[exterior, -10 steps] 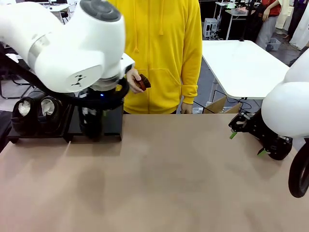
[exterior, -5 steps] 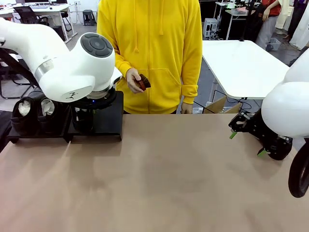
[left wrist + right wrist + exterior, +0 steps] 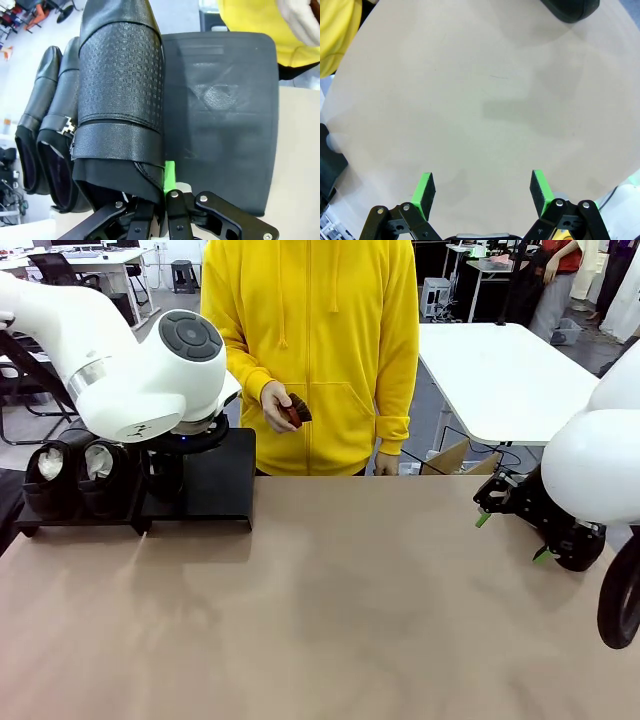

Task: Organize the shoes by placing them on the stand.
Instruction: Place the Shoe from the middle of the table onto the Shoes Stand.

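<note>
While the left claw gripped a shoe over the stand beside two shoes, the right claw was wide open, empty.

Person in yellow hoodie; white table behind; cardboard box.

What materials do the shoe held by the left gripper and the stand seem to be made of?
The held shoe looks like black leather: a fine embossed grid on top and a smooth, slightly shiny band lower down. The stand looks like matte black painted metal, flat with faint scuff marks, though coated board is possible.
</note>
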### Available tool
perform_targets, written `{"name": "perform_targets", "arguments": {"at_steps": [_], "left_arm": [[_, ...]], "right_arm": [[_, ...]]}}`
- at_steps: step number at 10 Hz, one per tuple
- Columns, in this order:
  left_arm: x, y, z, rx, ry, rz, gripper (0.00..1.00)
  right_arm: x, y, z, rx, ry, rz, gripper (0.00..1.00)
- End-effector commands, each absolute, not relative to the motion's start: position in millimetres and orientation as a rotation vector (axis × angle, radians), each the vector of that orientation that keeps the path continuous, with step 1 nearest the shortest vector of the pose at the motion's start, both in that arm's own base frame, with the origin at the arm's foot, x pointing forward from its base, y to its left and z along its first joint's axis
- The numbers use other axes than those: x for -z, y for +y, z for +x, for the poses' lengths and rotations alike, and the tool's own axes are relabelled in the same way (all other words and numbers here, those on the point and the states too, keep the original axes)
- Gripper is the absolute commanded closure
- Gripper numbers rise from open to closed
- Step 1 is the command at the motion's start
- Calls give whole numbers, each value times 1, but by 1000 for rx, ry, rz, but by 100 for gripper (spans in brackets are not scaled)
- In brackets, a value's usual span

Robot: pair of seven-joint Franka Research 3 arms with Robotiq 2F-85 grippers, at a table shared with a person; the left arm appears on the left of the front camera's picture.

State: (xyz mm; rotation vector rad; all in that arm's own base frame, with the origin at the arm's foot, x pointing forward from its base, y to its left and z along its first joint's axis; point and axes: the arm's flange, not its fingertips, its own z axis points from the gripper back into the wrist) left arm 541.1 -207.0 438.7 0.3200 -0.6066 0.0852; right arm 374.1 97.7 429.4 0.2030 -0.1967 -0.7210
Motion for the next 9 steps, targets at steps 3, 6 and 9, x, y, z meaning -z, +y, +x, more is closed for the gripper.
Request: {"name": "perform_targets", "arguments": {"at_steps": [3,6,9], "left_arm": [[-423,-201,549,-57,-606,345,100],[-413,-199,549,-54,-592,341,84],[-412,-202,548,-38,-617,339,25]], "right_arm": [[-429,97,375,702,-203,206,0],[-429,97,375,702,-203,206,0],[-429,97,375,702,-203,206,0]]}}
